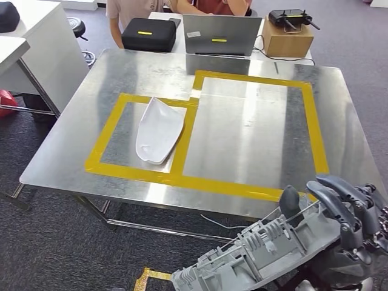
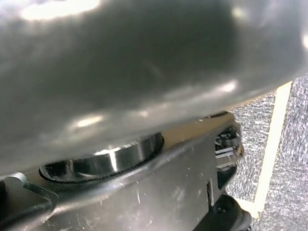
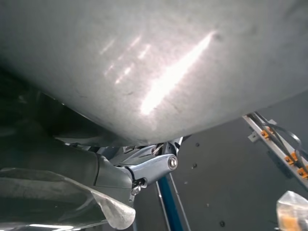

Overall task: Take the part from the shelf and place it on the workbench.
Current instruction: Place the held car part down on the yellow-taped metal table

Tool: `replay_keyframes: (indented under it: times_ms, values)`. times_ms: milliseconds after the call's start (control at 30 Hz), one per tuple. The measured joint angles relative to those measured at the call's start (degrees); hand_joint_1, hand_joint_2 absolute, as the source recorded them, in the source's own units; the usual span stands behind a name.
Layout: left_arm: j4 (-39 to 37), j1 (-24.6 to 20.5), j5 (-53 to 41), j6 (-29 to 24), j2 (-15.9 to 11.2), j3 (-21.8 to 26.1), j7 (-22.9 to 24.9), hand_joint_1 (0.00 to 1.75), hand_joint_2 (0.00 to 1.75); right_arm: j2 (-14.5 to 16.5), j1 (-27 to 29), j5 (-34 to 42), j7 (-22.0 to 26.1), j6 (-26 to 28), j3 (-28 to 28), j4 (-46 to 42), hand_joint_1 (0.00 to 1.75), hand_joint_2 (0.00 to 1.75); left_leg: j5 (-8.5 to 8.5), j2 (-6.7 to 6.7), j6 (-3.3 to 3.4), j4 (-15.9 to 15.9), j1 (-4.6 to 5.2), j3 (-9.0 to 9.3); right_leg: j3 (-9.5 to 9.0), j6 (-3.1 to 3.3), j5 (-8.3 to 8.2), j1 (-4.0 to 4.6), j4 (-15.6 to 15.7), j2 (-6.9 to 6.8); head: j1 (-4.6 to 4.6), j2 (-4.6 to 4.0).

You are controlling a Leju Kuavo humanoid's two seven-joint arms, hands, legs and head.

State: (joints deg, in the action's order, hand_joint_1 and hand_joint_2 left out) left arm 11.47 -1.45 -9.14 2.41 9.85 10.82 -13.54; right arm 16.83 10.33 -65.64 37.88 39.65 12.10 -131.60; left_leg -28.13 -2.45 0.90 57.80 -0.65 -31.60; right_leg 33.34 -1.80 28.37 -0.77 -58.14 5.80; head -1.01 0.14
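My right hand grips one end of a long grey ribbed plastic part at the bottom right of the head view, its dark fingers curled over the part's edge. The part hangs just short of the front edge of the metal workbench and slants down to the left. Yellow tape marks a large rectangle on the bench's right half and a smaller one on the left. A white curved part lies inside the smaller one. A broad grey surface sits close above the right wrist camera.
Behind the bench stand a grey laptop, a black case and a cardboard box with a remote controller on it. People sit behind them. A white desk stands at the left. Yellow tape marks the carpet.
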Motion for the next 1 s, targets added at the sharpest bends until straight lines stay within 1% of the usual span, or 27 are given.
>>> replay_keyframes:
  times_ms: [33,67,100,133,167,200,233,267,300,333,367,400,467,500,533,600,700,800,867,1000]
  values:
    - [0.0,0.0,0.0,0.0,0.1,0.0,0.0,0.00,0.00,0.0,0.0,0.0,0.0,0.0,0.0,0.0,1.75,1.75,0.16,0.63,0.31,-0.3,-0.12,0.06,0.76,-0.29,0.93,0.10,-1.3,-1.32,-0.17,0.00]
    - [0.0,-0.1,0.0,0.0,0.1,0.0,0.0,0.00,0.00,0.0,0.0,0.0,0.0,0.0,0.0,0.0,1.75,1.75,0.25,1.31,0.55,-0.5,-0.21,0.09,2.01,-0.53,2.48,0.16,-3.8,-2.92,-0.32,0.01]
    - [0.0,0.0,0.0,0.0,0.2,0.0,0.0,0.00,0.00,0.0,0.0,0.0,0.0,0.0,0.0,0.0,1.75,1.75,0.23,2.00,0.68,-0.5,-0.16,0.06,3.73,-0.79,4.46,0.20,-7.4,-4.38,-0.46,0.01]
    - [0.0,0.0,0.0,0.0,0.2,0.0,0.0,0.00,0.00,0.0,0.0,0.0,0.0,0.0,0.0,0.0,1.75,1.75,0.19,2.77,0.75,-0.5,-0.12,0.03,5.60,-1.01,6.26,0.14,-11.3,-5.03,-0.54,0.01]
    - [0.0,0.1,0.0,0.0,0.2,0.0,0.0,0.00,0.00,0.0,0.0,0.0,0.0,0.0,0.0,0.0,1.75,1.75,0.15,3.56,0.76,-0.5,-0.10,0.02,7.03,-1.20,7.30,0.07,-14.3,-5.32,-0.53,0.01]
    - [0.0,0.2,0.0,0.0,0.1,0.0,0.0,0.00,0.00,0.0,0.0,0.0,0.0,0.0,0.0,0.0,1.75,1.75,0.11,4.26,0.74,-0.5,-0.09,0.02,7.54,-1.35,7.26,0.00,-15.5,-5.50,-0.53,0.01]
    - [0.0,0.1,0.0,0.0,0.1,0.0,0.0,0.00,0.00,0.0,0.0,0.0,0.0,0.0,0.0,0.0,1.75,1.75,0.06,4.75,0.68,-0.4,-0.10,0.06,6.82,-1.43,6.08,-0.07,-14.2,-5.68,-0.53,0.01]
    - [0.0,0.1,0.0,0.0,0.2,0.0,0.0,0.00,0.00,0.0,0.0,0.0,0.0,0.0,0.0,0.0,1.75,1.75,-0.01,5.09,0.58,-0.4,-0.11,0.13,4.96,-1.46,4.16,-0.15,-10.9,-5.91,-0.53,0.01]
    - [0.0,0.0,0.0,-0.1,0.2,0.0,0.0,0.00,0.00,0.0,0.0,0.0,0.0,0.0,0.0,0.0,1.75,1.75,-0.09,5.29,0.40,-0.4,-0.09,0.23,2.61,-1.43,2.43,-0.23,-6.6,-6.27,-0.53,0.01]
    - [0.0,0.0,0.0,-0.1,0.2,0.0,0.0,0.00,0.00,0.0,0.0,0.1,0.0,0.0,0.0,0.0,1.75,1.75,-0.18,5.41,0.15,-0.3,0.02,0.27,0.41,-1.28,1.28,-0.18,-2.8,-6.56,-0.53,0.01]
    - [0.0,-0.1,0.0,-0.2,0.2,0.0,0.0,0.00,0.00,0.0,0.0,0.1,0.0,0.0,0.0,0.0,1.75,1.75,-0.25,5.49,-0.09,-0.2,0.15,0.27,-1.11,-1.02,0.63,-0.18,-0.3,-6.79,-0.50,0.00]
    - [0.0,-0.1,0.0,-0.2,0.1,0.0,0.0,0.00,0.00,0.0,0.0,0.1,0.0,0.0,0.0,0.0,1.75,1.75,-0.27,5.49,0.01,-0.1,0.31,0.23,-1.81,-0.80,0.56,-0.14,0.9,-6.93,-0.46,0.00]
    - [0.0,-0.1,0.0,-0.2,0.1,0.0,0.0,0.00,0.00,0.0,0.0,0.1,0.0,0.0,0.0,0.0,1.75,1.75,-0.20,5.43,0.66,0.1,0.48,0.19,-1.97,-0.51,0.38,-0.10,1.1,-6.89,-0.36,0.01]
    - [0.0,0.0,0.0,-0.2,0.0,0.0,0.0,0.00,0.00,0.0,0.0,0.1,0.0,0.0,0.0,0.0,1.75,1.75,-0.13,5.40,1.07,0.0,0.49,0.23,-1.97,-0.50,0.37,-0.04,1.1,-6.89,-0.35,0.01]
    - [0.0,0.0,0.0,-0.2,0.0,0.0,0.0,0.00,0.00,0.0,0.0,0.1,0.0,0.0,0.0,0.0,1.75,1.75,-0.05,5.40,1.12,-0.1,0.46,0.30,-1.99,-0.40,0.39,0.04,1.1,-6.89,-0.35,0.01]
    - [0.0,0.0,0.0,-0.2,0.0,0.0,0.0,0.00,0.00,0.0,0.0,0.1,0.0,0.0,0.1,0.0,1.75,1.75,0.13,5.40,0.92,-0.4,0.38,0.41,-1.98,-0.16,0.46,0.16,1.1,-6.90,-0.35,0.01]
    - [0.0,0.0,0.0,-0.2,0.0,0.0,0.0,0.00,0.00,0.0,0.0,0.1,0.0,0.0,0.1,-0.1,1.75,1.75,0.32,5.40,0.42,-0.7,0.28,0.49,-1.95,0.18,0.53,0.28,1.0,-6.92,-0.36,0.01]
    - [0.0,0.0,0.0,-0.2,0.0,0.0,0.0,0.00,0.00,0.0,0.0,0.1,0.0,0.0,0.1,-0.1,1.75,1.75,0.38,5.40,-0.49,-0.9,0.17,0.52,-1.90,0.33,0.56,0.35,1.0,-6.93,-0.37,0.01]
    - [0.0,0.0,0.0,-0.2,0.0,0.0,0.0,0.00,0.00,0.0,0.0,0.1,0.0,0.0,0.1,-0.1,1.75,1.75,0.37,5.40,-0.92,-0.9,0.13,0.51,-1.89,0.38,0.57,0.37,0.9,-6.93,-0.38,0.01]
    - [0.0,0.0,0.0,-0.2,0.0,0.0,0.0,0.00,0.00,0.0,0.0,0.0,0.0,0.0,0.1,-0.1,1.75,1.75,0.31,5.40,-1.07,-0.9,0.15,0.51,-1.93,0.40,0.56,0.33,0.9,-6.94,-0.40,0.01]
